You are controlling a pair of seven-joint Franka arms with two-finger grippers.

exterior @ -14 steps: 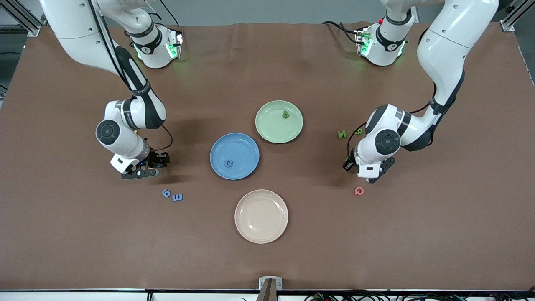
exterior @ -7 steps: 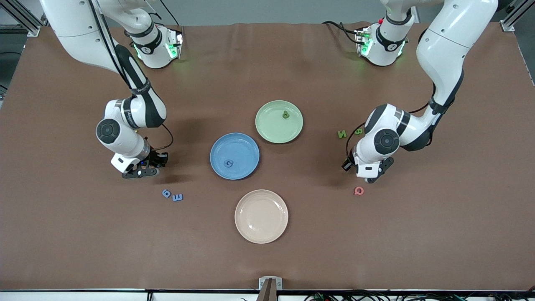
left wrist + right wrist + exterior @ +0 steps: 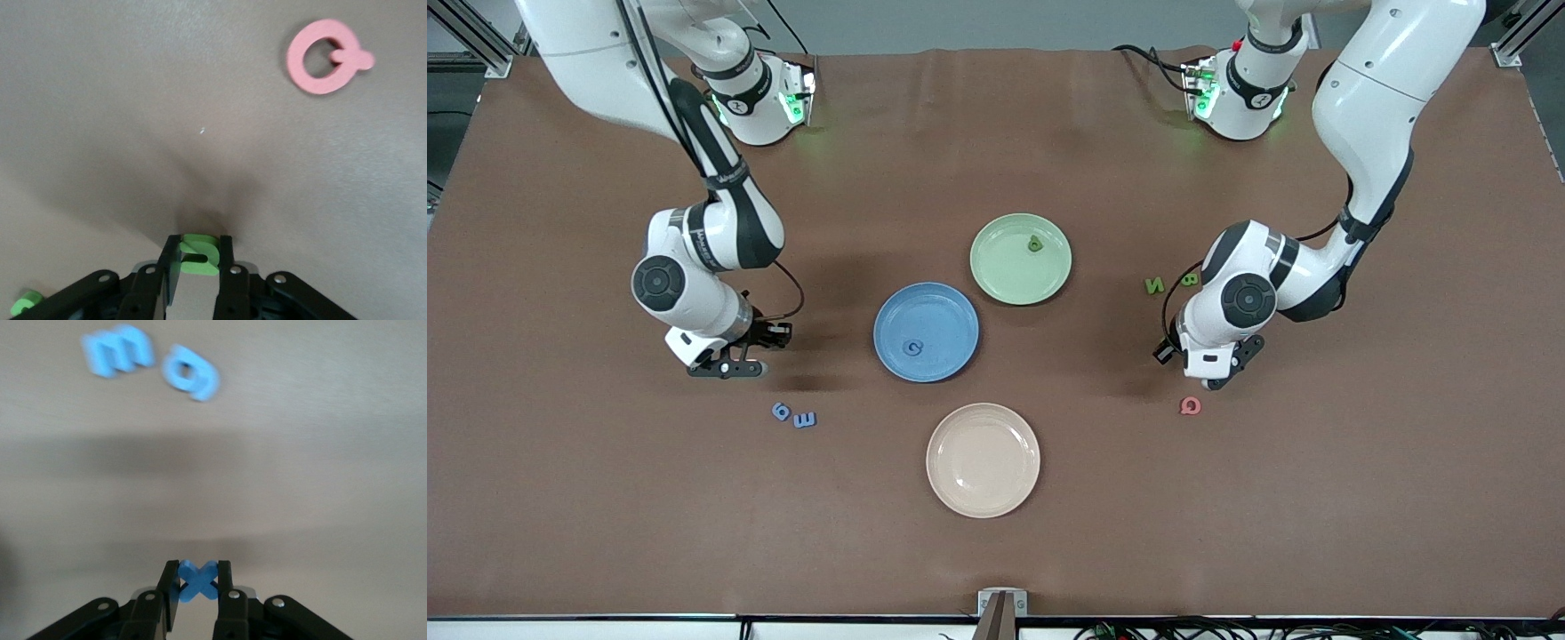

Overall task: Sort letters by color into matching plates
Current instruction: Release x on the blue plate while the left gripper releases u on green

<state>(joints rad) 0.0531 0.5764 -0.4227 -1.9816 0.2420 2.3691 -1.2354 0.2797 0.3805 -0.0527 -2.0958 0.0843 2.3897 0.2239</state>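
Observation:
My left gripper (image 3: pixel 1213 377) is shut on a green letter (image 3: pixel 199 254) and hangs low over the table beside a pink Q (image 3: pixel 1190 406). My right gripper (image 3: pixel 734 364) is shut on a blue X (image 3: pixel 198 580), low over the table near two loose blue letters (image 3: pixel 781 411) (image 3: pixel 805 420). The blue plate (image 3: pixel 943 311) holds one blue letter (image 3: pixel 912 348). The pale green plate (image 3: pixel 1005 267) holds one green letter (image 3: pixel 1035 244). Two green letters, an N (image 3: pixel 1154 285) and a B (image 3: pixel 1190 279), lie on the table by the left arm's wrist.
A cream plate (image 3: pixel 983 460) sits nearer the front camera than the blue plate. The pink Q also shows in the left wrist view (image 3: pixel 328 56). The two loose blue letters show in the right wrist view (image 3: pixel 119 350) (image 3: pixel 191 372).
The right gripper has risen slightly with the X. The left gripper is still beside the pink Q. The letters on the table and plates have not moved.

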